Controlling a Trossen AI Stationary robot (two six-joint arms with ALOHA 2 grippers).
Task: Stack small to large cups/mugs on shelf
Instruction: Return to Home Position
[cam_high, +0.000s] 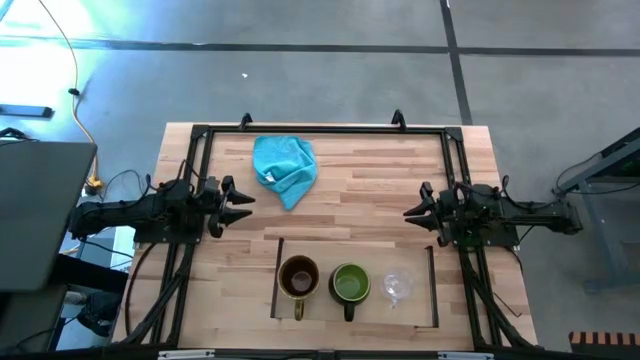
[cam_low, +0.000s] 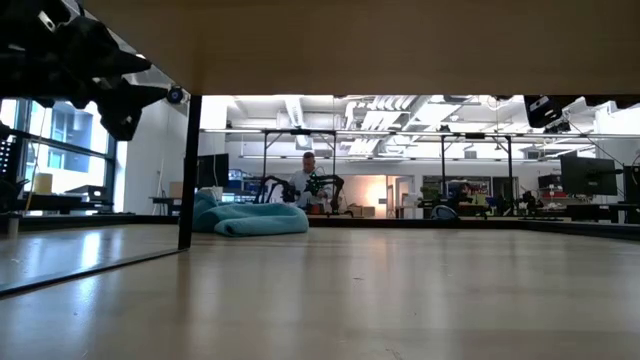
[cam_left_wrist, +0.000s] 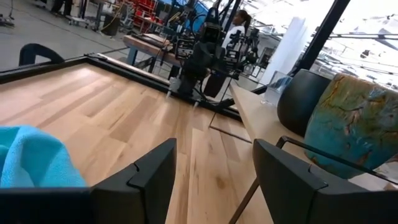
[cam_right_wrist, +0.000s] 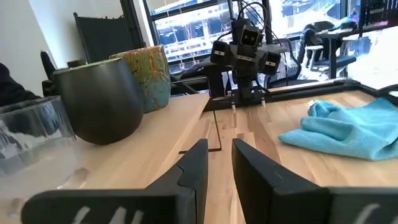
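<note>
All three vessels stand upright in a row on the shelf (cam_high: 405, 315), the pale board with dark rails at the counter's (cam_high: 370, 190) near edge. The brown mug (cam_high: 299, 279) is nearest the left rail, the green mug (cam_high: 350, 284) just beside it in the middle, and the clear glass cup (cam_high: 397, 286) is towards the right rail. They run largest to smallest across the board, side by side and not nested, so I'd say the stacking is still to do. Both mug handles point off the counter's near edge, away from the arms.

The left claw (cam_high: 243, 206) hangs by the left side of the counter, its fingers about half open with nothing between them. The right claw (cam_high: 410, 211) faces it from the right side, with only a narrow gap between its fingers, also empty. Both are well apart from the shelf and level with each other, and to me that reads as a waiting pose with the grasps still to come.

The turquoise cloth (cam_high: 286, 170) lies crumpled towards the far edge, clear of the shelf and no part of the job.
</note>
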